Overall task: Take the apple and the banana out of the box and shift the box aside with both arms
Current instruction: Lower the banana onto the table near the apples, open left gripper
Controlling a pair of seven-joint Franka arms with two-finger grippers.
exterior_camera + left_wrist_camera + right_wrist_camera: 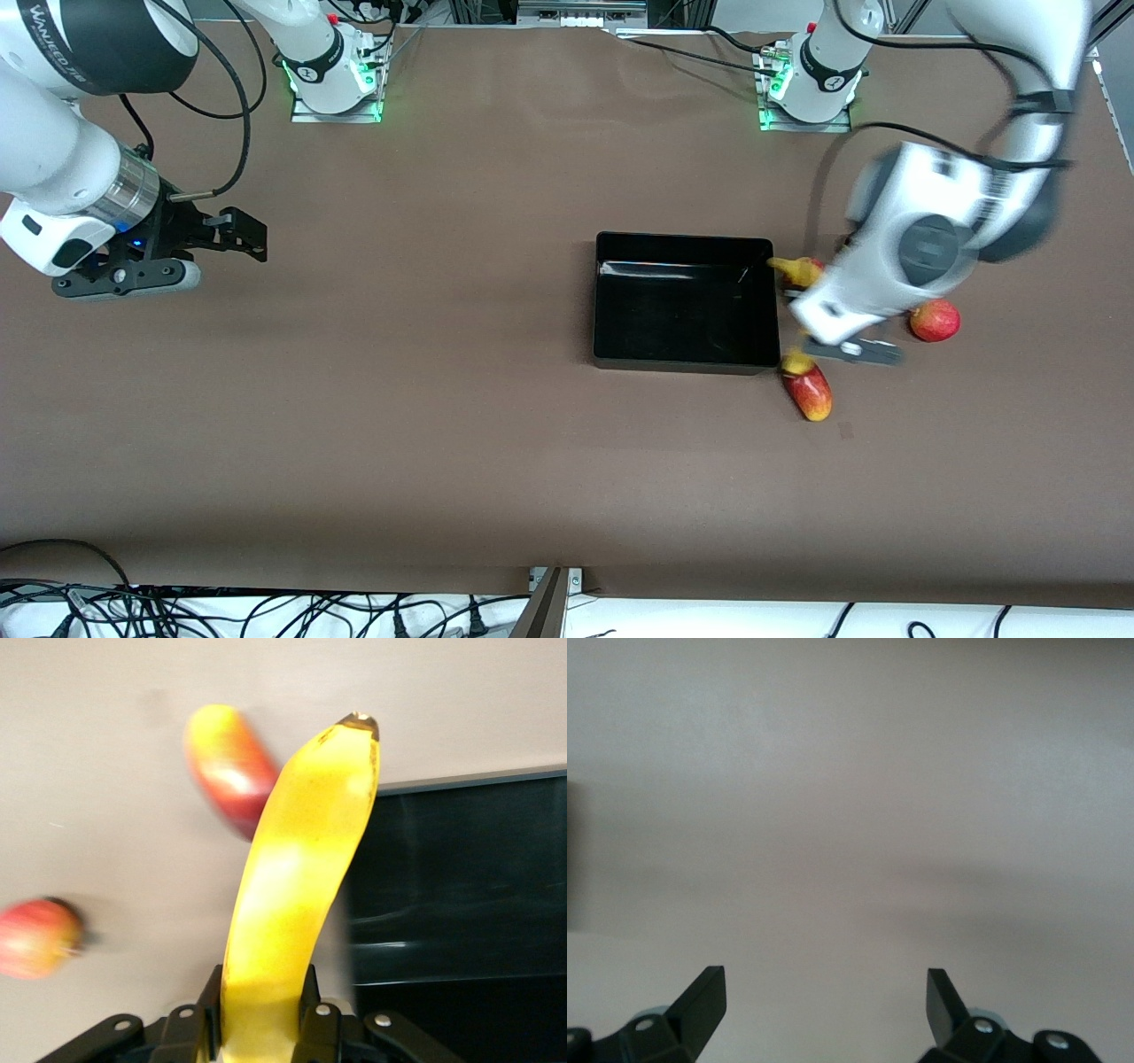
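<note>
Front view shows a brown table [443, 399] with a black box [684, 301] on it, a bit toward the left arm's end. It sits open side up.

From the left wrist view, the left gripper [257, 1028] is squeezed tight on a yellow banana [297, 895]. The banana sticks out long from between the fingers. It is up in the air, over the table right beside the box wall at the left arm's end. In the front view the arm covers most of the banana, and only its ends peek out.

A red apple [935, 320] sits on the table, closer to the left arm's end edge than the box is. A long red and yellow fruit [808, 390] lies near the box corner that is closest to the front camera.

The right gripper [826, 997] waits over bare table near the right arm's end. Its fingers are spread wide and hold nothing.
</note>
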